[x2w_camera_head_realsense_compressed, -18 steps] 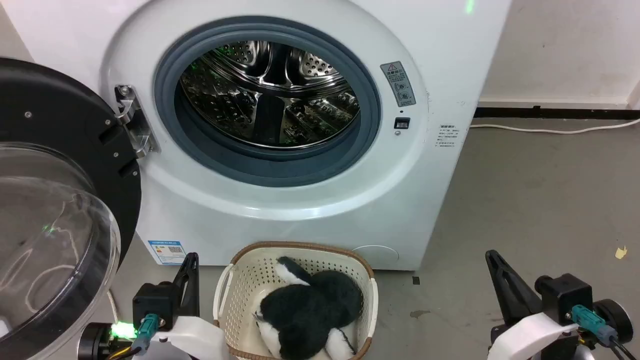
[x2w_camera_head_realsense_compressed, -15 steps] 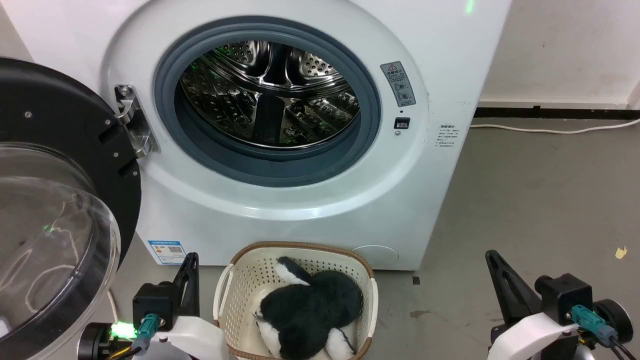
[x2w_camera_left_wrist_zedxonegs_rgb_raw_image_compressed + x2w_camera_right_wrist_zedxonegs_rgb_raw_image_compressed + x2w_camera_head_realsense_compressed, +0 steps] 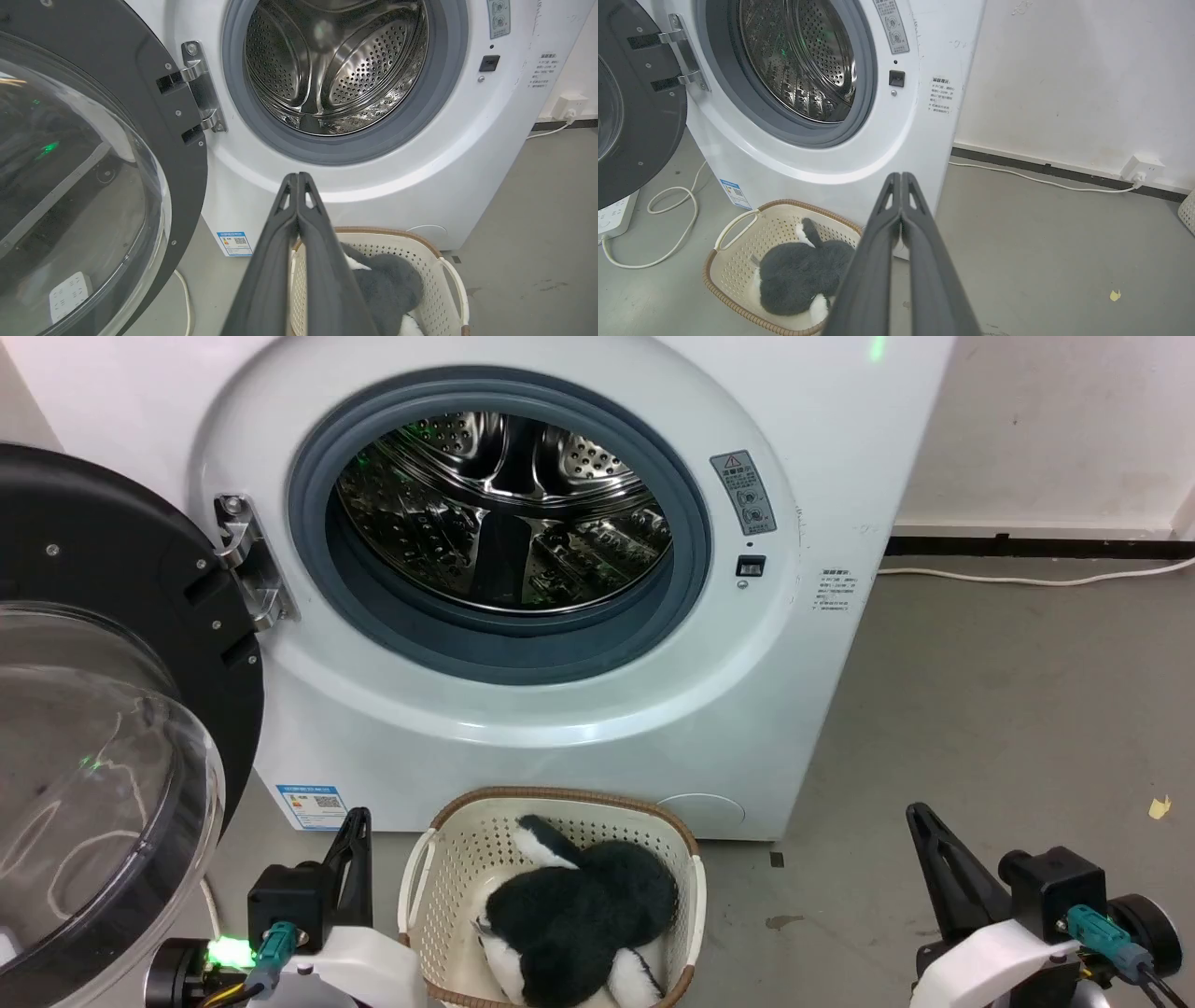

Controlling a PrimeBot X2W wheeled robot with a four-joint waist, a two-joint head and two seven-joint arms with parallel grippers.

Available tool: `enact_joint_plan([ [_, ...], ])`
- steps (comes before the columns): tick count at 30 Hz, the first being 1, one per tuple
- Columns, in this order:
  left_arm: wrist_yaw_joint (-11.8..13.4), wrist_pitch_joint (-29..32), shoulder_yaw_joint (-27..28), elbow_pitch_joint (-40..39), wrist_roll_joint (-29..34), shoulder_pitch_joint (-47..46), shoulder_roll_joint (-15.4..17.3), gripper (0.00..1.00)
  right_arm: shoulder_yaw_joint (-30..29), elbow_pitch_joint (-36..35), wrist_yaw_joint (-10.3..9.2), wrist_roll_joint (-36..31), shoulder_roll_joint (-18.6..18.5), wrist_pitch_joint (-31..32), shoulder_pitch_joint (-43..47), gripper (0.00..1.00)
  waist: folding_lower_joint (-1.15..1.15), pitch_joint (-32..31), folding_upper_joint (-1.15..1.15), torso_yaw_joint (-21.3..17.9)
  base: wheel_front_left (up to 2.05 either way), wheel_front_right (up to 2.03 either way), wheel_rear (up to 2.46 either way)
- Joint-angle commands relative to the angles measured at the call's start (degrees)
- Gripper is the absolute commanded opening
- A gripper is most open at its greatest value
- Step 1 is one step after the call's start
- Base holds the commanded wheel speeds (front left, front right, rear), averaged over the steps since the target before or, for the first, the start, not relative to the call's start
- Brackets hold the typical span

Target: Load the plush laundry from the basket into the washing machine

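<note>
Head view. The plush toy lies in the basket, on the floor at 6 o'clock of the washing machine. The door is swung wide at 9 o'clock and the drum looks bare. The toy's long axis runs roughly 2 to 8 o'clock, with a white-tipped limb at 11 o'clock. The left gripper sits just beside the basket's left rim, fingers clenched together, gripping nothing; the toy is at its 4 o'clock. The right gripper is well apart from the basket, with the toy at its 8 o'clock; its fingers are shut together.

Left wrist view. The fingers are pressed tip to tip and carry nothing. The basket and toy sit at 5 o'clock of the tips, partly behind the fingers. The drum is at 12 to 1 o'clock.

Right wrist view. The fingers are likewise clenched and carry nothing. The toy lies in the basket at 7 o'clock of the tips. The drum is at 10 o'clock.

Judgement: no pick has begun. The left arm is the nearer one, so its gripper would need to spread, swing toward 4 o'clock and come down across the toy's short axis. After that comes a lift toward the drum at 12.
</note>
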Motion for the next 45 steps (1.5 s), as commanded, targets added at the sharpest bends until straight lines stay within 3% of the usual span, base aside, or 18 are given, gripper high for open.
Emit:
enact_joint_plan([
  [1,0.2,0.0,0.0,-0.2,0.1,-0.9,0.0,0.0,0.0,-0.2,-0.05,-0.4,0.0,0.0,-0.7,0.0,0.0,0.0,0.0,0.0,0.0,0.0,0.0],
  [20,0.2,0.0,0.0,-0.2,0.1,-0.9,0.0,0.0,0.0,-0.2,-0.05,-0.4,0.0,0.0,-0.7,0.0,0.0,0.0,0.0,0.0,0.0,0.0,0.0],
  [21,0.0,0.0,0.0,0.0,0.0,0.0,0.0,1.0,0.0,0.0,0.0,0.0,0.0,0.0,0.0,1.0,0.0,0.0,0.0,0.0,0.0,0.0,0.0],
  [45,-1.1,-2.4,-0.6,-0.1,-1.0,-0.6,0.3,1.0,-0.8,-1.7,-0.01,3.1,0.0,-2.4,0.1,1.0,0.0,3.0,0.0,-1.8,0.0,0.0,0.0],
])
